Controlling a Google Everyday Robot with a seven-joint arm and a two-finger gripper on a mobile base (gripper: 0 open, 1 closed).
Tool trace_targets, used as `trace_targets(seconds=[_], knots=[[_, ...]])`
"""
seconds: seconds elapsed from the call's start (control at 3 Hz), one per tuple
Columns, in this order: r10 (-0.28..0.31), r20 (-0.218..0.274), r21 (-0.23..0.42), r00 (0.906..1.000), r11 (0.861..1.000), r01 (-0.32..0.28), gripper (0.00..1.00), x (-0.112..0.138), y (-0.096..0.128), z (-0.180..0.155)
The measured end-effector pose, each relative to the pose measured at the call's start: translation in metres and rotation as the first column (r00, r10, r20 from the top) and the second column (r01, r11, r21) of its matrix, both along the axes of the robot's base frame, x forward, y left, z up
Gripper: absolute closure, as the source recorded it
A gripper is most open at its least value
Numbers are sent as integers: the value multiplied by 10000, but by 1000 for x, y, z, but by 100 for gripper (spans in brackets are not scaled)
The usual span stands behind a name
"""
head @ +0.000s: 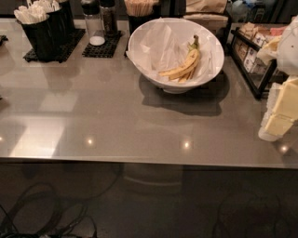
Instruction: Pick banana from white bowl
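Found the gripper (280,113), a blocky pale-yellow and white piece, at the far right edge of the view, partly cut off by the frame and hanging over the right end of the glossy grey tabletop (107,116). Saw that the pincer stood wide apart. Saw it well clear of the fruit and the dish, touching neither.

Spotted the banana (184,67), a short pair of curved ripe yellow fruits joined at a dark stem and marked with brown, lying inside the wide round glossy white bowl (174,85). Saw it resting on the right half of the crinkled white paper liner (156,44), stem pointing up toward the far rim, tips pointing down and left. Placed the bowl on the far middle part of the table, casting a dark shadow toward the near side.

Noted, along the far left edge, a black holder of white plastic cutlery (39,28) on a black mat. Saw beside it, to the right, a clear salt shaker (95,23) and a dark pepper shaker (109,18) sharing a second black mat (102,47). Made out a dark cup of pale wooden sticks (139,9) just behind the bowl. Saw a black wire rack of small packets (251,51) to the bowl's right, between it and the gripper. Glimpsed dark cables (42,209) on the floor below the near edge.
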State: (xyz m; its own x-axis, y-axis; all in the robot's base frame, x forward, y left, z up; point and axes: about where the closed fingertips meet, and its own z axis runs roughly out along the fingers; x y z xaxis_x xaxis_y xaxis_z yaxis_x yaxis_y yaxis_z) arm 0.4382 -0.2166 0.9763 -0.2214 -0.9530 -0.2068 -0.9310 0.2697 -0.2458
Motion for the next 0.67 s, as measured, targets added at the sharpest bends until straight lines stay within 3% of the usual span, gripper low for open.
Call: trace_targets(seconds=[0.67], knots=[[-10,118,316,9999,9995,6,0,8,1,3]])
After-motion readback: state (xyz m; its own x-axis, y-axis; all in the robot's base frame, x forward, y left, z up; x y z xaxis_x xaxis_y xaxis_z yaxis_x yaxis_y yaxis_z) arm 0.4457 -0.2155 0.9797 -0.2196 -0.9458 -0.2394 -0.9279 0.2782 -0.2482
